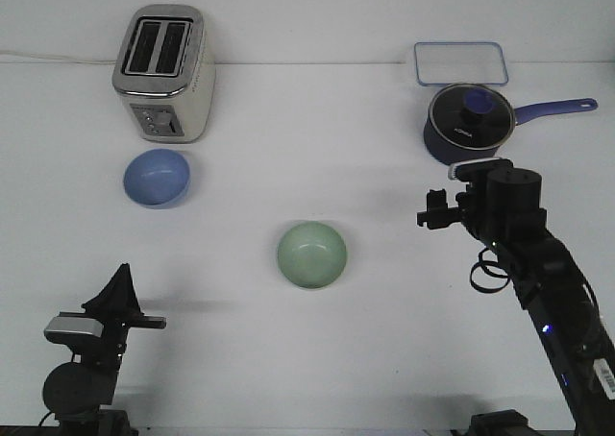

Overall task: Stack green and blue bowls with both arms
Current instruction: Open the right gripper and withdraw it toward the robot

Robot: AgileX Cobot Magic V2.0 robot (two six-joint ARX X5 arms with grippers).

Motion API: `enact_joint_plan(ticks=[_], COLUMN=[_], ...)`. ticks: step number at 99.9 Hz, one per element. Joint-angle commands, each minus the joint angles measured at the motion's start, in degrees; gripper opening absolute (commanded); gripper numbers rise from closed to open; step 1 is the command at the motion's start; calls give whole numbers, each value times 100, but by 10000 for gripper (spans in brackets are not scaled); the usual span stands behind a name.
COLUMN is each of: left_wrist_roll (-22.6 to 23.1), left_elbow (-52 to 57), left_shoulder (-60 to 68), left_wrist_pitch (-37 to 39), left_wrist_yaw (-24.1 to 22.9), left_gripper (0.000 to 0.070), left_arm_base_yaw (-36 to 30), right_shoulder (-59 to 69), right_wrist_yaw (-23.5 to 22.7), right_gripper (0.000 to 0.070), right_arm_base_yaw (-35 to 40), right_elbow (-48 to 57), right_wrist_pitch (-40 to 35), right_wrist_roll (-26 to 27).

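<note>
Bowls sit apart on the white table [384,359]: blue bowl [156,179] just in front of the toaster [164,73], green bowl [311,254] near centre. Left gripper [123,282] is low at the near edge, right gripper [432,210] right of the green bowl; I cannot tell how either's jaws stand

We see the left black jointed arm [85,359] low at the near left, its pointed black gripper [121,287] aimed upward, fingers together as far as we can tell. The right black jointed arm [548,282] reaches forward, its gripper [434,208] pointing left, jaw state unclear.
</note>
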Motion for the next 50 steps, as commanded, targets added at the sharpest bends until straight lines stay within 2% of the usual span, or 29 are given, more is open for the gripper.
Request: enact_joint_plan(ticks=[1, 25, 50], left_wrist_roll=[-13, -13, -13], left_elbow=[-111, -111, -111], left_shoulder=[-7, -7, -7], left_wrist_pitch=[63, 66, 66], left_wrist_yaw=[-7, -7, -7], left_gripper=[10, 10, 10], left_arm_base_yaw=[9, 9, 11], right_shoulder=[-142, -872, -1585], right_wrist_yaw=[-2, 2, 4], right_gripper=[448, 448, 448], right_arm_base_yaw=[7, 7, 7], right_elbow=[-258, -1829, -3088], right_wrist_pitch=[332, 1792, 2741], right_wrist_roll=[-63, -37, -66])
